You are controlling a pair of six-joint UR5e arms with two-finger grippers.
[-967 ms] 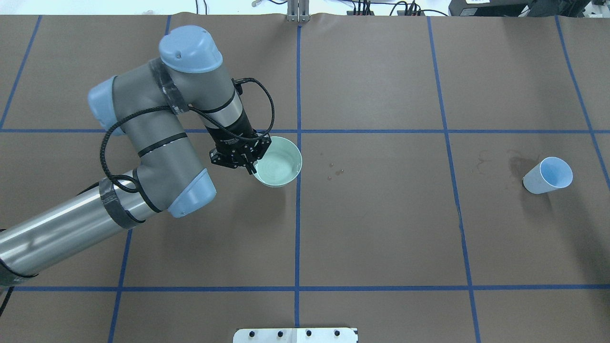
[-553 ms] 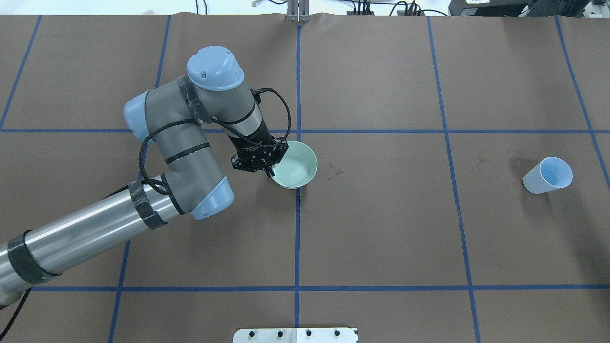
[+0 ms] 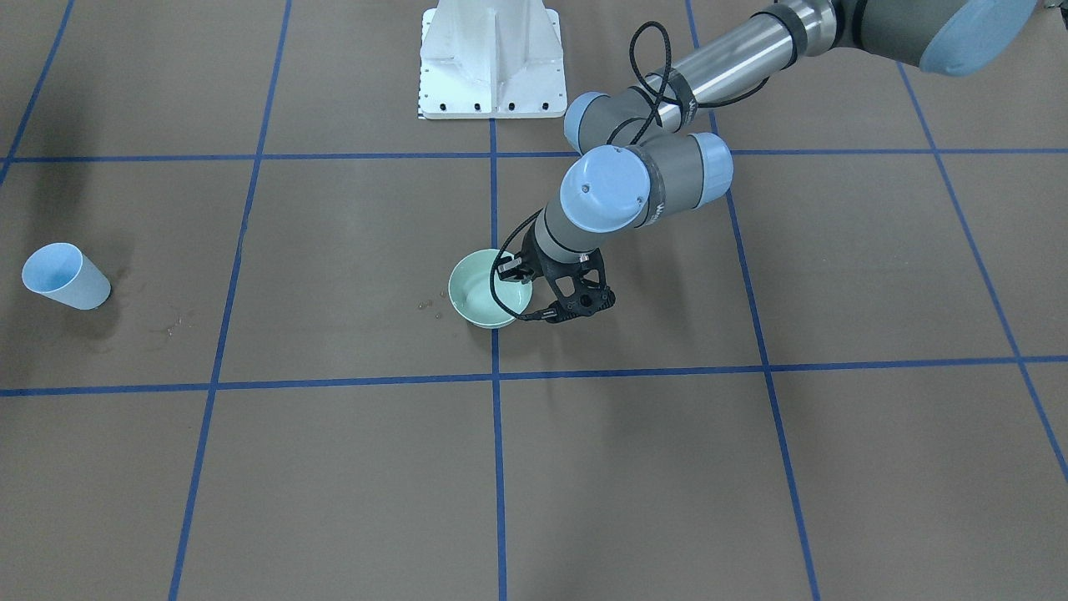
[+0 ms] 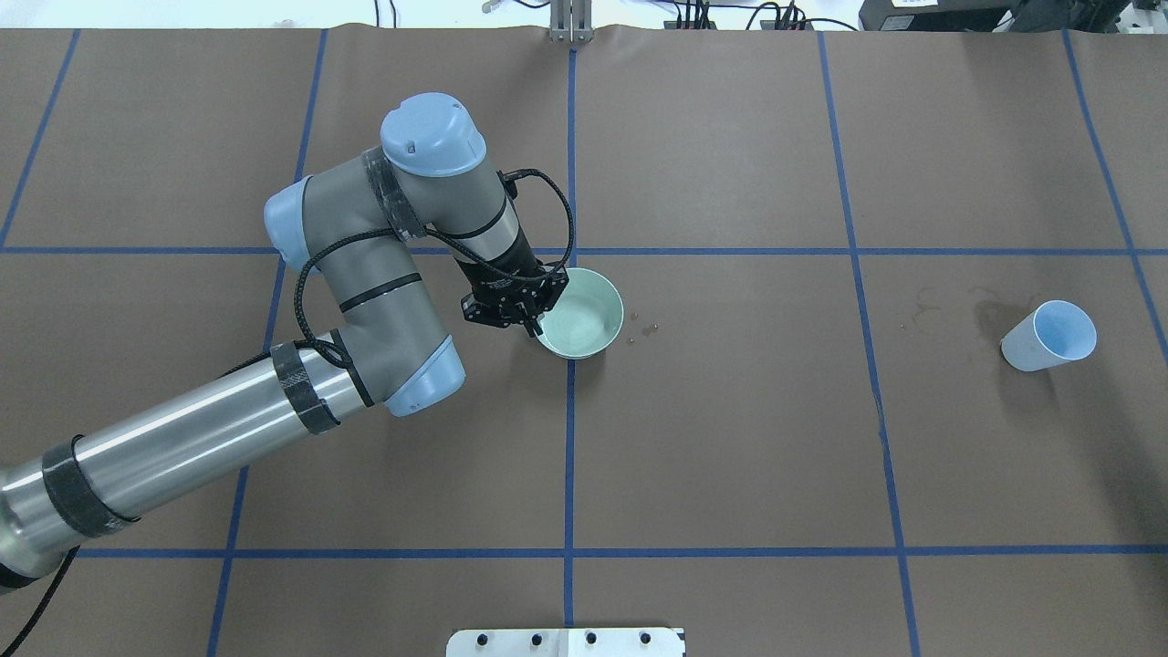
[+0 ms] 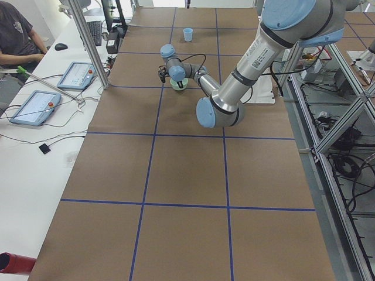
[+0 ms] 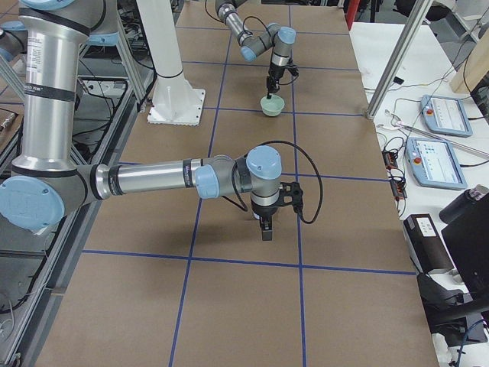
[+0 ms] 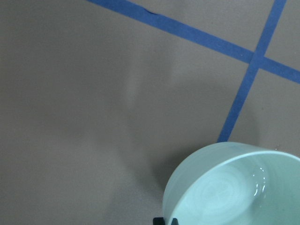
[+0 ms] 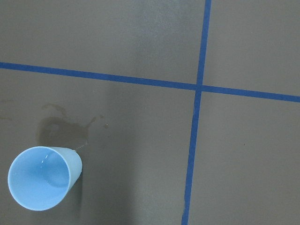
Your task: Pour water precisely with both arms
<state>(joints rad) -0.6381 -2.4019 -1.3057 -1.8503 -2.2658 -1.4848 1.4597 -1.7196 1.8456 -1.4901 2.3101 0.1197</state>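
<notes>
Two arms were over one big brown table with blue lines. The left arm bent in toward the middle. The right arm lay out low over its own side of the table. A white stand was bolted at the robot's edge. The left claw pointed down at a pale green bowl. Its fingers were closed tight on the rim of the bowl, on the side next to the arm. The bowl was by the middle blue line, and it was not clear if it touched the table. The right claw hung above the table and pointed down. It was wide open. A light blue cup stood far from the bowl, on the robot's right side. The water lay in the bowl as faint rings and a white glint. A wet mark lay on the table next to the cup. A few tiny drops sat just beside the bowl.
</notes>
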